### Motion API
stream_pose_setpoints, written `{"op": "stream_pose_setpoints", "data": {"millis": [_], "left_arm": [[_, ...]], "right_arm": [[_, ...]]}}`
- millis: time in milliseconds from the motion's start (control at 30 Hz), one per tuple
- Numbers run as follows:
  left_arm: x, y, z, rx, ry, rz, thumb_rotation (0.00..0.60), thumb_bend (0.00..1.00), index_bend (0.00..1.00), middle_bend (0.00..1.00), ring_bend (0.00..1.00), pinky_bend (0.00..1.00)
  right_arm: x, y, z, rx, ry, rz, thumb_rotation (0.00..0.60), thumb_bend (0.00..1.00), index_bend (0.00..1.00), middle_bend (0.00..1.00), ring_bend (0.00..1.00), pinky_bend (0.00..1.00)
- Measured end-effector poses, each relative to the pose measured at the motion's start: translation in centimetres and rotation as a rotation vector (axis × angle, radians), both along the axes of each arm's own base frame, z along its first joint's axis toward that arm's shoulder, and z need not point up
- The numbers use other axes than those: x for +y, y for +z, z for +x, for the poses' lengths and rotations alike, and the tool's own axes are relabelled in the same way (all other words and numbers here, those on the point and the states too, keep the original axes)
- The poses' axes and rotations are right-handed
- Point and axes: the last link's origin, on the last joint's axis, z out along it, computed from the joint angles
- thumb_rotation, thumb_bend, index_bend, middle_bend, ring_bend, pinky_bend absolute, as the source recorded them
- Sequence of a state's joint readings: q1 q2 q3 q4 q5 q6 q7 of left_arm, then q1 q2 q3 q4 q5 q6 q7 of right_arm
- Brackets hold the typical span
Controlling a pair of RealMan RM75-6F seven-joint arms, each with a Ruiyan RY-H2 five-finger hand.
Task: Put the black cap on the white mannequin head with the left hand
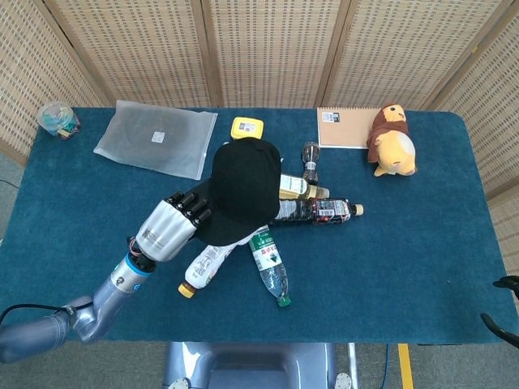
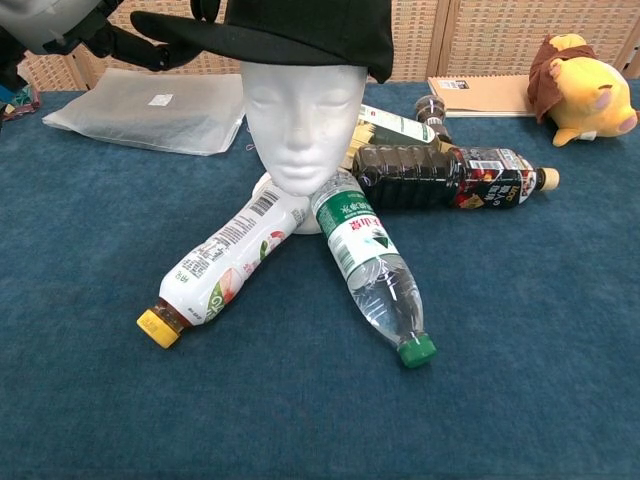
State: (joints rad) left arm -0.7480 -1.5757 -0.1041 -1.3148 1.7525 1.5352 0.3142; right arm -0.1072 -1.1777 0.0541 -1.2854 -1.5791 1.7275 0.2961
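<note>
The black cap (image 1: 241, 189) sits over the top of the white mannequin head (image 2: 303, 125), its brim (image 2: 200, 27) jutting out above the face in the chest view. From the head view the cap hides the head almost entirely. My left hand (image 1: 172, 225) grips the brim's edge, and its dark fingers (image 2: 128, 45) show at the top left of the chest view. My right hand just shows at the right edge of the head view.
Several bottles lie around the head's base: a white yellow-capped one (image 1: 204, 266), a clear green-capped one (image 1: 268, 265), a dark one (image 1: 312, 211). A plastic bag (image 1: 156, 138), a yellow object (image 1: 246, 127), a notebook (image 1: 347, 127) and a plush lion (image 1: 392, 142) lie behind.
</note>
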Motion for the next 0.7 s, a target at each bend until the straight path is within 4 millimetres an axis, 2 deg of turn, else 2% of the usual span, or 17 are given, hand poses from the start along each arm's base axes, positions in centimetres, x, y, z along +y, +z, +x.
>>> {"op": "stream_pose_setpoints", "data": {"millis": [200,300,467,700], "left_arm": [[-0.3,0.1,-0.5,0.004,0.021,-0.007,0.600,0.39,0.73,0.56,0.49,0.70],[-0.4,0.1,-0.6,0.004,0.037,-0.010,0.600,0.35,0.63,0.54,0.45,0.68],[-0.8,0.1,-0.9,0.024,0.083,-0.017,0.600,0.25,0.46,0.45,0.35,0.62],[-1.5,0.1,-1.3,0.063,0.161,-0.032,0.600,0.21,0.34,0.36,0.27,0.57]], "right_arm": [[0.0,0.0,0.0,0.001,0.000,-0.001,0.600,0.17,0.37,0.34,0.34,0.30],[0.0,0.0,0.0,0.001,-0.002,-0.002,0.600,0.17,0.37,0.34,0.34,0.30],[0.0,0.0,0.0,0.002,-0.001,-0.003,0.600,0.17,0.37,0.34,0.34,0.30],[0.0,0.0,0.0,0.002,0.000,-0.002,0.600,0.17,0.36,0.34,0.34,0.30]]}}
